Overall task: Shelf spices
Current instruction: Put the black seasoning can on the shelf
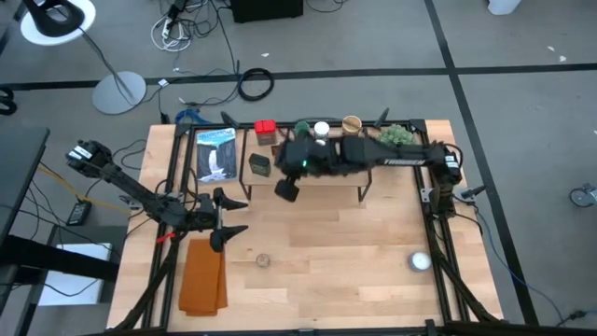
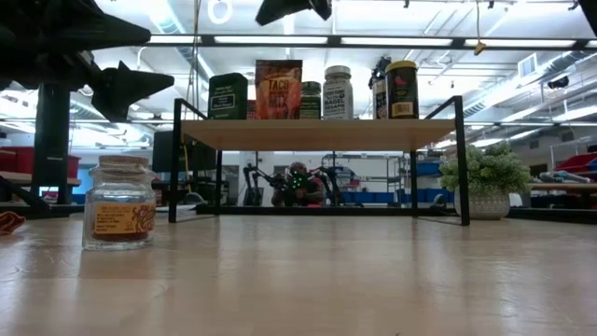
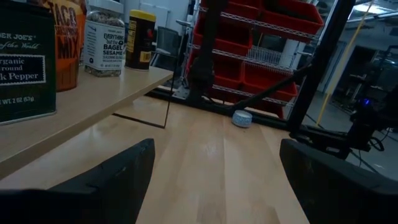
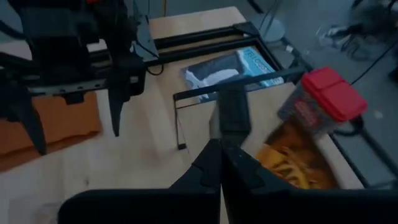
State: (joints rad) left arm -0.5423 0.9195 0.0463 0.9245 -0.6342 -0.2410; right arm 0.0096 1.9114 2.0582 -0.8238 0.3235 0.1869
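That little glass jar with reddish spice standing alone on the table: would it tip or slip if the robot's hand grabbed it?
The jar looks squat and broad-based, so it probably won't tip easily. Its glass sides may be slippery, and likely breakable if dropped. On its side, being round, it could roll.

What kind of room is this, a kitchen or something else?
Likely a robotics lab or workshop, not a kitchen: red storage bins on metal racks, loose cables on a grey floor, and two robot arms at a wooden table with a spice shelf.

A low light-wood shelf (image 2: pixel 317 133) on thin black legs stands at the table's far side, carrying upright spices: a dark green tin (image 2: pixel 228 96), taco packet (image 2: pixel 278 90), white-lidded jar (image 2: pixel 338 92) and yellow-lidded jar (image 2: pixel 402 90). A tan-lidded jar (image 2: pixel 118 203) stands alone near the table's middle.
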